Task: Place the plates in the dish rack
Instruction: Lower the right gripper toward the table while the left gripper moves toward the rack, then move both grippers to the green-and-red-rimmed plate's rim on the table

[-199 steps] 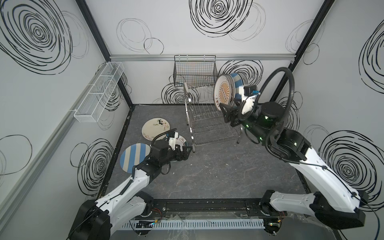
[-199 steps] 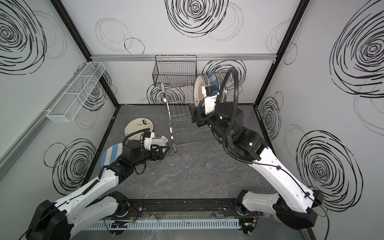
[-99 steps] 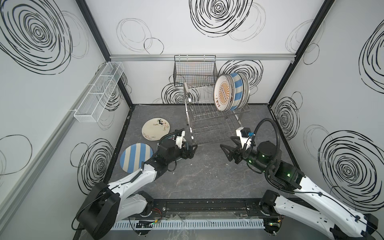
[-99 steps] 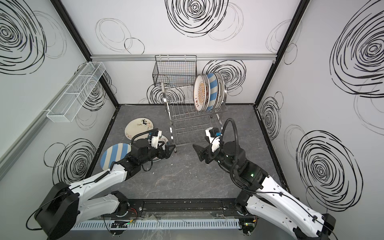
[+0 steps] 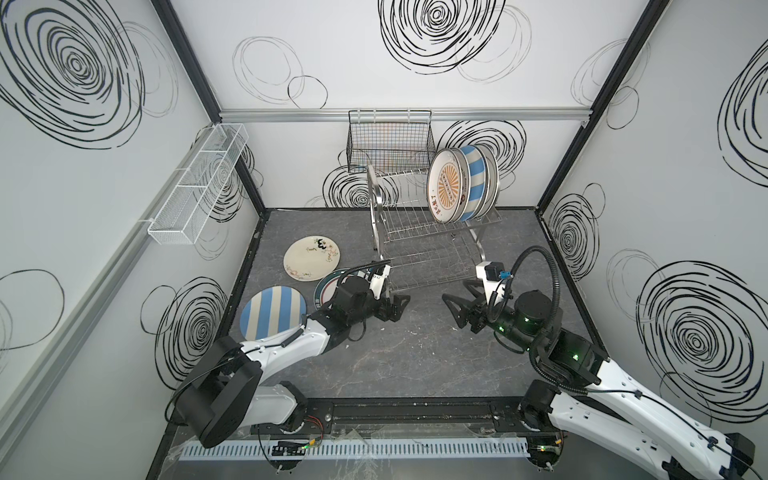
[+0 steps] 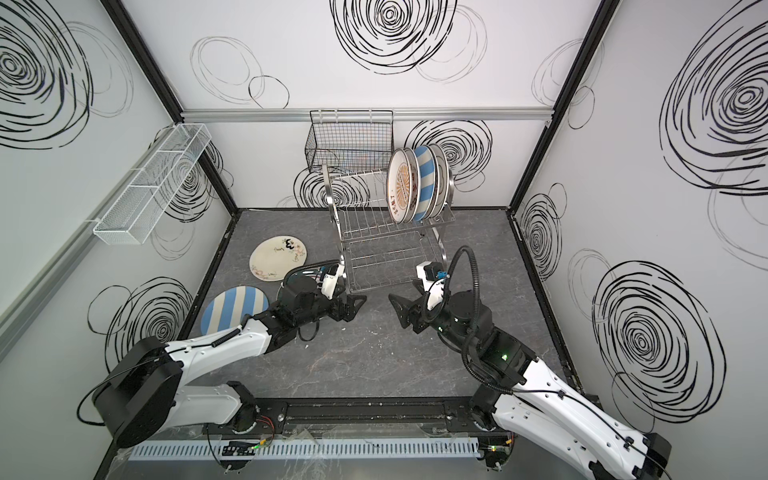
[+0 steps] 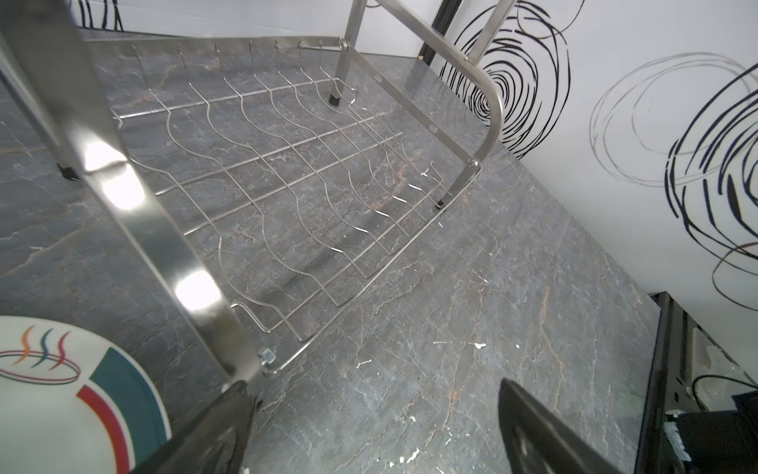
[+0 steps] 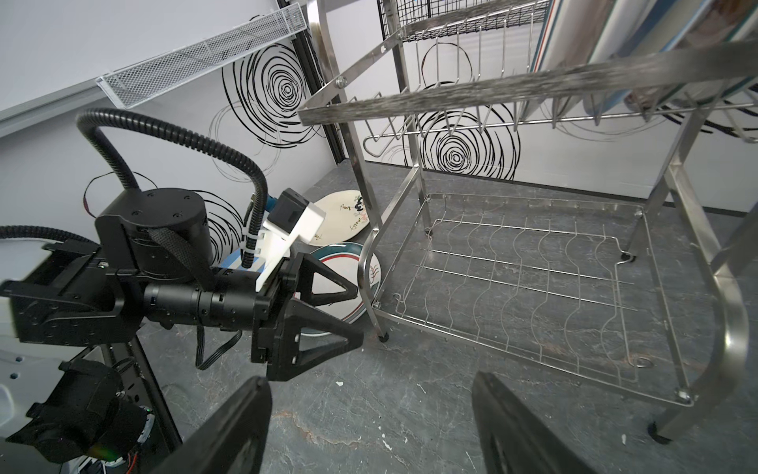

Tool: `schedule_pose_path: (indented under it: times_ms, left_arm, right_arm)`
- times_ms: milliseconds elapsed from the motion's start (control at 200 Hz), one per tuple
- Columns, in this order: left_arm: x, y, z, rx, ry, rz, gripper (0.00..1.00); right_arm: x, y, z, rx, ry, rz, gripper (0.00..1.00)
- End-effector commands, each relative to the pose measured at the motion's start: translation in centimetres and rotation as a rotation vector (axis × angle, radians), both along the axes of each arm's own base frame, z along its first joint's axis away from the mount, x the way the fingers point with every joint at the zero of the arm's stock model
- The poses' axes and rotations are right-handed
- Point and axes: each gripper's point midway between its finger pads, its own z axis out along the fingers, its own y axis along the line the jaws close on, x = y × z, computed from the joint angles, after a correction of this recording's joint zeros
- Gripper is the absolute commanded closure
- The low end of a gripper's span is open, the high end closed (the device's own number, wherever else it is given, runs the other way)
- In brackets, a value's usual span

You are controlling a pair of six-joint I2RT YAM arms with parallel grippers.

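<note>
**Operator:** What was the state of the right claw (image 8: pixel 369 394)?

**Technician:** Its jaws were spread wide over the grey worktop (image 8: pixel 410 414), with nothing between them.

**Operator:** And what was ahead of it?

**Technician:** The dish rack (image 8: pixel 492 88) stood on the worktop, with plates (image 8: pixel 640 24) on edge in its upper tier. The left claw (image 8: pixel 357 316), jaws apart, partly hid a flat teal-rimmed plate (image 8: pixel 352 254) beside the rack's leg.

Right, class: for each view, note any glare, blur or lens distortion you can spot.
Left wrist view: white glare patches on the rack's near tube, fingers soft. Right wrist view: the rack's top rail streaked with blur. Both top views: even light, faint shadows, posts splayed by the wide lens.
</note>
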Motion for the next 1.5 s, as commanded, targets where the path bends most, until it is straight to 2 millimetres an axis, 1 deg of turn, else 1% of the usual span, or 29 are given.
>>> schedule_pose_path:
  times_ms: [0, 170, 345, 395, 455, 530, 615, 720, 750, 810, 855, 926, 1011, 1026, 1036, 1061, 1156, 1206, 1326, 1386, 1496]
  left_arm:
    - [0.3, -1.6, 2.3, -0.049, -0.073, -0.043, 0.04]
    - [-0.6, -3.1, 2.1, -0.075, -0.069, -0.096, 0.04]
    - [-1.7, -5.1, 2.1, -0.083, -0.078, -0.158, 0.04]
    - [-1.8, -5.6, 2.0, -0.081, -0.080, -0.173, 0.04]
    - [-1.6, -5.6, 1.7, -0.067, -0.067, -0.152, 0.04]
    - [-1.0, -4.2, 1.9, -0.046, -0.054, -0.061, 0.04]
    - [-0.3, -0.9, 2.0, -0.028, -0.022, 0.093, 0.04]
    - [0.3, 2.7, 1.9, -0.096, 0.026, 0.187, 0.04]
    - [0.5, 3.6, 2.0, -0.109, 0.016, 0.204, 0.04]
    - [1.2, 5.3, 1.6, -0.102, 0.005, 0.255, 0.04]
    - [1.7, 6.2, 1.2, -0.099, 0.001, 0.273, 0.04]
    - [2.7, 6.8, 0.7, -0.089, -0.021, 0.291, 0.04]
    - [3.4, 6.2, 0.9, -0.112, -0.056, 0.254, 0.04]
    - [3.4, 6.1, 0.7, -0.111, -0.050, 0.248, 0.04]
    - [3.6, 6.0, 1.2, -0.128, -0.071, 0.244, 0.04]
    - [3.7, 5.5, 1.5, -0.146, -0.085, 0.223, 0.04]
    - [3.4, 4.0, 2.5, -0.197, -0.125, 0.153, 0.04]
    - [3.1, 3.2, 2.7, -0.191, -0.148, 0.119, 0.04]
    - [1.9, 1.2, 2.6, -0.148, -0.189, 0.045, 0.04]
    - [1.4, 0.4, 2.2, -0.131, -0.195, 0.016, 0.04]
    - [1.7, -0.2, 1.2, -0.119, -0.160, 0.012, 0.04]
  right_arm:
    - [0.3, -0.6, 0.4, 0.030, -0.009, -0.027, 0.19]
    - [0.6, -1.1, 0.0, 0.035, -0.001, -0.045, 0.19]
    - [1.0, -2.2, -0.1, 0.045, 0.004, -0.074, 0.18]
    - [1.0, -2.4, -0.1, 0.047, 0.006, -0.076, 0.18]
    - [1.1, -2.8, 0.1, 0.056, 0.001, -0.082, 0.18]
    - [1.0, -3.0, 0.1, 0.062, 0.003, -0.077, 0.18]
    - [1.1, -2.9, -0.3, 0.066, 0.014, -0.068, 0.18]
    - [1.1, -2.3, -0.9, 0.074, 0.021, -0.033, 0.18]
    - [1.1, -2.1, -1.0, 0.077, 0.021, -0.023, 0.18]
    - [1.1, -1.9, -1.1, 0.083, 0.022, -0.016, 0.18]
    - [1.2, -1.7, -1.2, 0.085, 0.023, -0.008, 0.18]
    - [1.1, -1.5, -1.1, 0.095, 0.018, 0.000, 0.18]
    - [1.0, -1.4, -1.1, 0.098, 0.017, 0.013, 0.17]
    - [0.9, -1.4, -1.0, 0.098, 0.014, 0.016, 0.17]
    - [0.9, -1.4, -1.0, 0.098, 0.013, 0.016, 0.17]
    - [0.9, -1.3, -1.0, 0.099, 0.014, 0.018, 0.17]
    - [0.8, -1.5, -0.9, 0.102, 0.008, 0.016, 0.17]
    - [0.7, -1.6, -0.9, 0.101, 0.008, 0.011, 0.17]
    - [0.7, -1.9, -1.2, 0.096, 0.013, 0.002, 0.17]
    - [0.7, -1.9, -1.4, 0.093, 0.017, -0.001, 0.17]
    - [0.7, -1.9, -1.5, 0.096, 0.024, 0.001, 0.17]
